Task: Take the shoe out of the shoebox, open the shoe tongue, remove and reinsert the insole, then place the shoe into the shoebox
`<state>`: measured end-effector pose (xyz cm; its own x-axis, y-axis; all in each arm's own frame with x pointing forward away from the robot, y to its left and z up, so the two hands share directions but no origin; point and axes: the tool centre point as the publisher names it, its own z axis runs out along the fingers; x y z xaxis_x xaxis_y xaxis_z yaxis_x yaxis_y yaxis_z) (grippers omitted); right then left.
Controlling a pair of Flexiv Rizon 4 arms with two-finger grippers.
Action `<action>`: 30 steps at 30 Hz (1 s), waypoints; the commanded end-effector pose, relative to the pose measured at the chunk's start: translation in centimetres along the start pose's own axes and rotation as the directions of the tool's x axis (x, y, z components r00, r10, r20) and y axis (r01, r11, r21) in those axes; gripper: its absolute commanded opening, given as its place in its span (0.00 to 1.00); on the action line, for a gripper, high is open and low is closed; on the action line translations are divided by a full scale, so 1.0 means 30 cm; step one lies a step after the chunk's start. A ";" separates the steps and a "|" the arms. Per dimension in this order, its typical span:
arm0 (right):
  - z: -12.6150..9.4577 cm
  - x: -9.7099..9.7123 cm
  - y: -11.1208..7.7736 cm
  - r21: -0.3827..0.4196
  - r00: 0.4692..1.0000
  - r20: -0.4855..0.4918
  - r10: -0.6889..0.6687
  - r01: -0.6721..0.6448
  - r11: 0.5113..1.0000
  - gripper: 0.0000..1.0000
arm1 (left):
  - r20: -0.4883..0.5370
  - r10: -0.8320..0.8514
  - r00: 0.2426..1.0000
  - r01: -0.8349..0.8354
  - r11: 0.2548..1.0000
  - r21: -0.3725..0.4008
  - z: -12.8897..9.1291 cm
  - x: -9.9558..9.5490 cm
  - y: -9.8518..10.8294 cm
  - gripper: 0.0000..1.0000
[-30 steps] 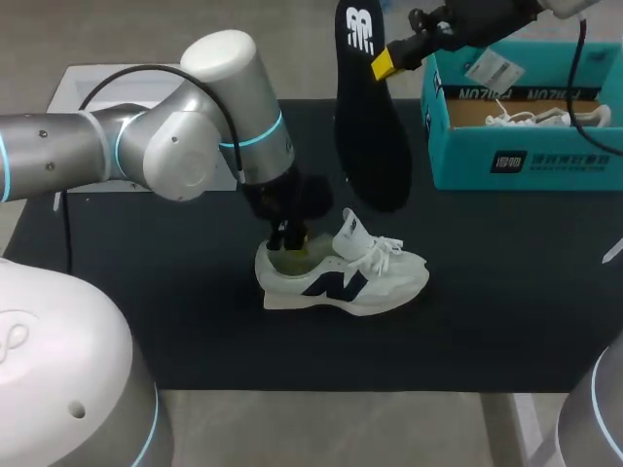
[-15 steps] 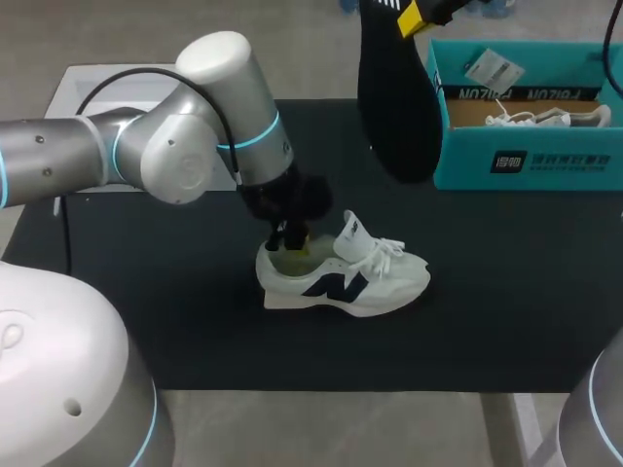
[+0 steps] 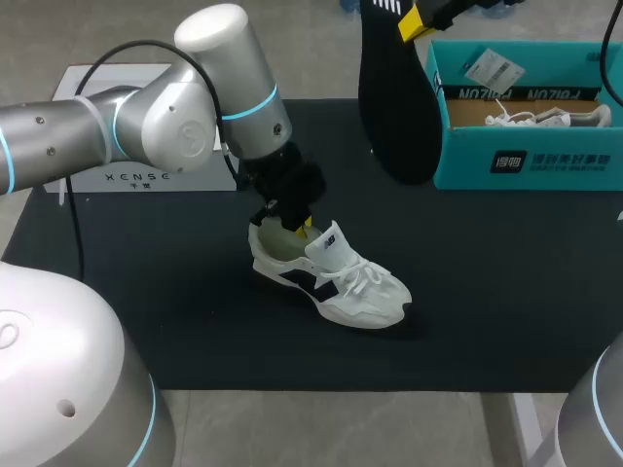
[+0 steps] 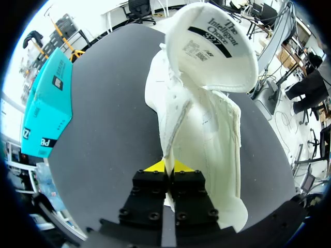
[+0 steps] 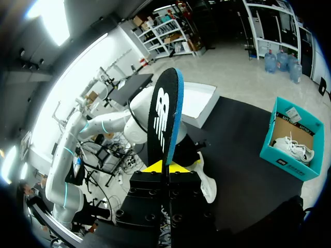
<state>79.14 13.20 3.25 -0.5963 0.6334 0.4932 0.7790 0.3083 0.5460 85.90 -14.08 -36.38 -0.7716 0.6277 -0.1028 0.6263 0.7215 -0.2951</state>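
- The left hand (image 3: 295,222) clamps the side collar of the white sneaker (image 3: 336,282), which sits on the counter (image 3: 506,292).
- The right hand (image 3: 417,19) clamps the black insole (image 3: 394,107), hanging upright beside the teal shoebox (image 3: 526,161).

Even overhead light; soft shadow under shoe (image 3: 329,280); sheen on left arm (image 3: 165,126).

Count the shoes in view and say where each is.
2. One shoe is on the black mat, its side collar rim in the left gripper; the other shoe lies in the teal box, partly hidden.
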 end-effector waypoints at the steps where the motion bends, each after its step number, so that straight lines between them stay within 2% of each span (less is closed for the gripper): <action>1: 0.005 0.000 0.006 0.003 1.000 0.001 0.001 -0.001 1.000 0.00 | -0.109 0.260 0.959 -0.264 0.964 -0.022 -0.061 -0.042 -0.023 0.00; 4: 0.005 0.000 0.006 0.003 1.000 0.001 0.001 -0.001 1.000 0.00 | -0.147 0.427 0.892 -0.434 0.901 -0.021 -0.080 -0.050 -0.041 0.00; 8: 0.005 0.000 0.006 0.003 1.000 0.001 0.001 -0.001 1.000 0.00 | -0.193 0.583 0.790 -0.583 0.810 0.058 -0.110 -0.054 -0.068 0.00; 17: 0.005 0.000 0.006 0.003 1.000 0.001 0.001 -0.001 1.000 0.00 | -0.250 0.709 0.660 -0.711 0.697 0.099 -0.093 -0.063 -0.135 0.00; 24: 0.005 0.000 0.006 0.003 1.000 0.001 0.001 -0.001 1.000 0.00 | -0.262 0.744 0.614 -0.745 0.657 0.118 -0.034 -0.054 -0.213 0.00; 30: 0.005 0.000 0.006 0.003 1.000 0.001 0.001 -0.001 1.000 0.00 | -0.260 0.736 0.625 -0.733 0.668 0.129 -0.009 -0.075 -0.225 0.00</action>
<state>79.18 13.23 3.23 -0.5967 0.6331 0.4931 0.7789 0.3089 0.5458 82.81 -19.69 -33.71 0.0035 0.9980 -0.0630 0.9723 -0.0181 -0.2330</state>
